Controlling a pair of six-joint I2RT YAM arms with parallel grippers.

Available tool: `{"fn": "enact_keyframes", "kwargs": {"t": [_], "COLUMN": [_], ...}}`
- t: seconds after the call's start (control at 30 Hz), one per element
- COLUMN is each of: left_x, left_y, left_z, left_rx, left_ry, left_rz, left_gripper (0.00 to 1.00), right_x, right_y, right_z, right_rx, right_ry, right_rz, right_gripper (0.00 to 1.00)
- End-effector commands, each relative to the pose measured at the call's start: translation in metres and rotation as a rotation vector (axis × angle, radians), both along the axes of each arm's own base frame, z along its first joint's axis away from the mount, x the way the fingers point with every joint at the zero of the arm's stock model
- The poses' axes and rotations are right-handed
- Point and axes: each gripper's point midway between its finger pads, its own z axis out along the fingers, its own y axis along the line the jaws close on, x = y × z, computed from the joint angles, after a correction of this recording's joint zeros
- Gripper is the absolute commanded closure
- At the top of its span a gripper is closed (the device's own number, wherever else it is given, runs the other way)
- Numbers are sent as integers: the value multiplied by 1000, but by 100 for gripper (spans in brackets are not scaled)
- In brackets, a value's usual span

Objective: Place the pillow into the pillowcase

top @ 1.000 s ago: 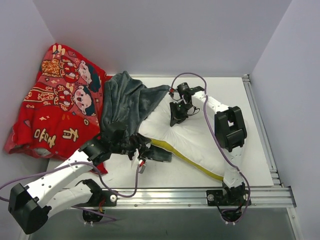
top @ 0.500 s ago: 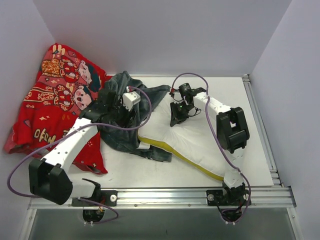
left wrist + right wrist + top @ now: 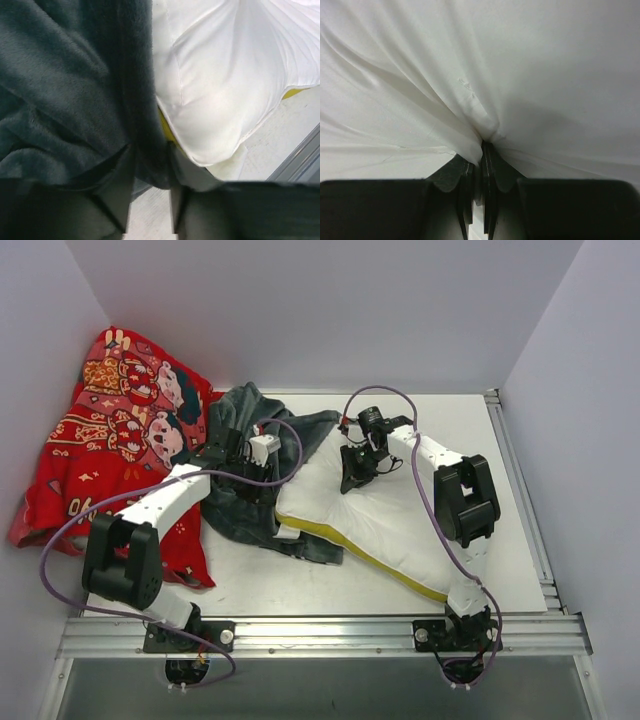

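Two pinches: left gripper [image 3: 150, 172] is closing on the pillowcase [image 3: 60, 75] (pillow [image 3: 215, 85] just beside); right gripper [image 3: 481, 155] grips pillow.

Robot lab test cell: plain pale walls [image 3: 330, 310] box in white table [image 3: 300, 585], aluminium rail [image 3: 330, 630], cabled arms [image 3: 460, 495].

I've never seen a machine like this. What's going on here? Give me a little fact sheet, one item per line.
Job: putting the pillow into the pillowcase
Left jaws: closing on a fold of the pillowcase
Right jaws: closed on a pinch of the pillow's white cover
Pillow position: on the table, nearly all outside the pillowcase
Bystander: red cartoon cloth, far left, not held
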Motion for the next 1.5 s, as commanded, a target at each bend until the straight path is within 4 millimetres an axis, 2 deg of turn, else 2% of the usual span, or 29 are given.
{"fn": "enact_keyframes", "kwargs": {"t": [0.0,0.07,0.1,0.2,0.27,0.33,0.4,0.47,0.53,0.73,0.77,0.8,0.83,0.87,0.9,0.93,1.03,1.07,1.1,1.13,1.2,1.23,1.27,1.3,1.33,1.37,1.4,1.43,1.47], "left_x": [16,15,16,6,-5,-23,-40,-57,-59,-44,-41,-40,-37,-34,-25,-18,15,25,40,56,83,95,111,120,130,144,151,158,164], "left_y": [-19,-24,-27,-39,-53,-74,-89,-105,-111,-94,-90,-88,-86,-83,-85,-84,-90,-92,-96,-99,-102,-107,-112,-115,-119,-124,-128,-134,-138], "left_z": [14,19,28,67,106,127,134,129,117,39,36,41,52,60,81,93,119,119,103,111,104,83,94,90,71,81,78,63,62], "left_rx": [-104,-139,-157,-256,-341,-383,-415,-430,-426,-281,-274,-273,-262,-248,-252,-247,-221,-206,-158,-140,-75,-48,-56,-49,-30,-42,-51,-55,-59], "left_ry": [-27,-26,-34,-71,-109,-115,-83,-20,11,54,52,38,-46,-86,-162,-216,-304,-312,-296,-335,-378,-347,-380,-376,-344,-370,-366,-337,-341], "left_rz": [-16,-47,-58,-128,-185,-258,-307,-339,-320,-215,-216,-232,-292,-307,-317,-323,-279,-264,-238,-213,-150,-136,-113,-97,-79,-57,-43,-36,-30], "left_gripper": [65,84,100,100,100,100,100,100,100,100,100,100,94,85,64,59,43,41,38,36,36,36,36,36,36,36,37,37,37], "right_x": [-37,-37,-37,-35,-34,-32,-28,-25,-26,-35,-40,-44,-49,-55,-57,-57,-35,-25,-6,4,24,36,42,46,54,58,62,66,72], "right_y": [-21,-21,-20,-17,-13,-8,-5,-1,5,17,17,14,10,2,-4,-11,-41,-53,-68,-77,-101,-115,-124,-129,-137,-139,-139,-139,-135], "right_z": [-13,-13,-13,-10,-7,-3,-2,5,17,71,79,84,94,100,106,109,113,112,105,101,83,78,72,63,62,60,49,46,46], "right_rx": [-98,-94,-90,-76,-60,-39,-30,-12,53,354,394,411,430,444,447,445,395,370,274,227,89,-2,-48,-78,-102,-106,-108,-102,-83], "right_ry": [116,117,116,114,119,117,107,104,122,160,178,179,174,210,211,188,117,89,30,0,-53,-94,-116,-109,-125,-130,-107,-102,-105], "right_rz": [26,28,29,26,14,6,-5,-27,-33,-60,-50,-33,-21,-25,-19,-1,-58,-88,-128,-144,-177,-193,-182,-184,-191,-191,-188,-187,-182], "right_gripper": [100,100,100,100,100,100,100,100,100,100,100,93,70,60,51,40,33,33,33,33,30,27,27,25,23,22,22,22,22]}}
